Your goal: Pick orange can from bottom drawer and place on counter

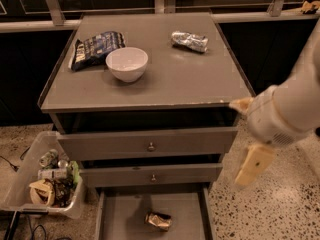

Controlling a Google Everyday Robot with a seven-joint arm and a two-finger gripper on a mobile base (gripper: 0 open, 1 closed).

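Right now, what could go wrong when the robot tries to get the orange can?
The gripper hangs to the right of the middle drawer, so it might bump that drawer going down. The orange can lies dented on its side in the bottom drawer and might slip.

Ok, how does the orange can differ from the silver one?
The small dented orange-gold can lies in the open bottom drawer; the crushed silver-grey can lies on the grey counter, back right. The orange can is warm gold; the silver one pale metal. Both are dented, lying on their sides. The gripper hangs right of the knobbed drawers, touching neither.
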